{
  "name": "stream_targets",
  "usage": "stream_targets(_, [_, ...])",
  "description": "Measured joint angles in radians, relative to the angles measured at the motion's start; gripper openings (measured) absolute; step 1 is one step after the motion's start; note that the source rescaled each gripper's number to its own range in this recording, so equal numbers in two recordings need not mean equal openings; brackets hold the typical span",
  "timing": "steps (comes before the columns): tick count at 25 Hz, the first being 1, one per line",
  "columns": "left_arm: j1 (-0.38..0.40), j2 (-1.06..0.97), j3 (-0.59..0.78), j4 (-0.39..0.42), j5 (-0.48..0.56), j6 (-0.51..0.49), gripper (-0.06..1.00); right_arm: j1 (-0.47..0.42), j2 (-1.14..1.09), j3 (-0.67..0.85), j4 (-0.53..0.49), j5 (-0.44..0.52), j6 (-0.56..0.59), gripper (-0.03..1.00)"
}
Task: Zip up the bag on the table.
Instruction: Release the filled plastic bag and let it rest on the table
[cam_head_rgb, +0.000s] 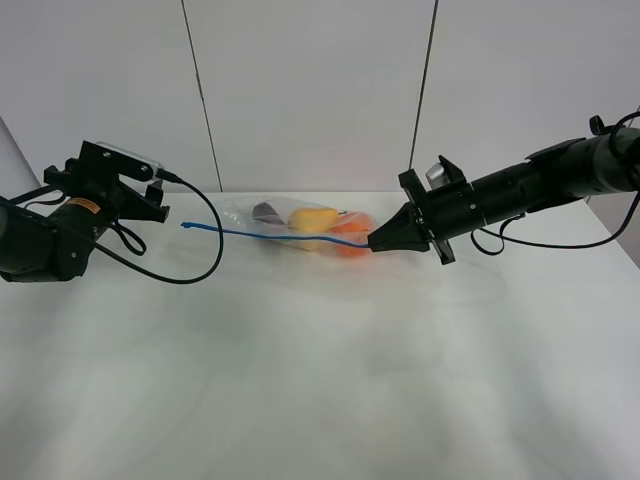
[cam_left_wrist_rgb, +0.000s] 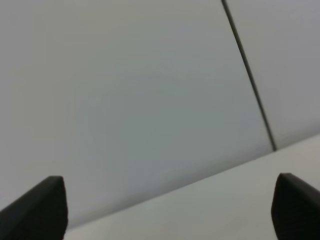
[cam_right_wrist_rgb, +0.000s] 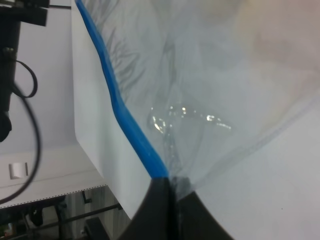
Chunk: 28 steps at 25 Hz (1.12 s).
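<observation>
The clear crinkly bag (cam_head_rgb: 300, 224) lies at the back middle of the white table (cam_head_rgb: 320, 380), with a yellow fruit (cam_head_rgb: 313, 222), an orange one (cam_head_rgb: 352, 240) and a dark item inside. Its blue zip strip (cam_head_rgb: 270, 236) runs along the near edge. My right gripper (cam_head_rgb: 375, 241) is shut on the right end of the strip. In the right wrist view the closed fingers (cam_right_wrist_rgb: 170, 182) pinch the blue strip (cam_right_wrist_rgb: 120, 105) and the clear plastic (cam_right_wrist_rgb: 215, 90). My left gripper (cam_head_rgb: 158, 200) is open and empty, raised left of the bag, and its wrist view (cam_left_wrist_rgb: 170, 210) shows only wall and table edge.
A black cable (cam_head_rgb: 200, 262) from the left arm loops down onto the table around the strip's free end. A wall with dark vertical seams (cam_head_rgb: 205, 120) stands right behind the table's far edge. The right arm's cable (cam_head_rgb: 560, 243) hangs over the right side.
</observation>
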Motion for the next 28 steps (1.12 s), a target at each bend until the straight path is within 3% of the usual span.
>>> stream_targets(1, [0.0, 0.0, 0.0, 0.0, 0.0, -0.114, 0.91, 0.0, 0.0, 0.0, 0.0, 0.0, 0.0, 0.0])
stream_targets(4, [0.0, 0.0, 0.0, 0.0, 0.001, -0.27, 0.91, 0.0, 0.0, 0.0, 0.0, 0.0, 0.0, 0.0])
stream_targets(8, [0.0, 0.0, 0.0, 0.001, 0.01, -0.4, 0.91, 0.0, 0.0, 0.0, 0.0, 0.001, 0.0, 0.0])
stream_targets(15, [0.0, -0.015, 0.0, 0.001, 0.085, -0.511, 0.91, 0.0, 0.0, 0.0, 0.0, 0.002, 0.0, 0.0])
stream_targets(24, [0.001, -0.126, 0.001, 0.08, 0.365, -0.513, 0.9, 0.0, 0.0, 0.0, 0.0, 0.025, 0.0, 0.0])
stream_targets(28, [0.001, -0.161, -0.014, 0.084, 0.565, -0.514, 0.9, 0.0, 0.0, 0.0, 0.0, 0.027, 0.0, 0.0])
